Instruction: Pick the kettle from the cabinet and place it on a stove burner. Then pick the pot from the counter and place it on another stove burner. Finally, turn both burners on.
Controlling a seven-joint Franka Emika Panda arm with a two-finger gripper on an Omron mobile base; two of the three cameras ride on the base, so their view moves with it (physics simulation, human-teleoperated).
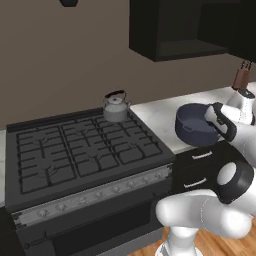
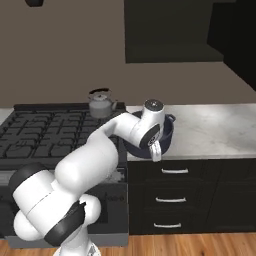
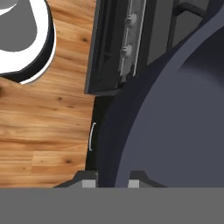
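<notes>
The round dark blue-grey lidless pot [image 1: 196,125] hangs tilted at the front edge of the white marble-look counter [image 1: 160,112], just right of the wide black range with cast-iron grates [image 1: 80,150]. The white arm's two-finger gripper [image 3: 111,183] is clamped on the pot's rim, jaws nearly together. The small silver-grey kettle with a black arched handle [image 1: 115,107] sits on the range's back right burner [image 1: 118,119], left of the black wall cabinet [image 1: 175,30].

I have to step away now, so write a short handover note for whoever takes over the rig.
End effector: shut on the pot's rim.
Pot: in the grip at the counter's front edge, beside the stove.
Kettle: upright on the back right burner.
Done: kettle placed, pot grasped.
Left: set the pot on another burner, then turn both burners on.
</notes>
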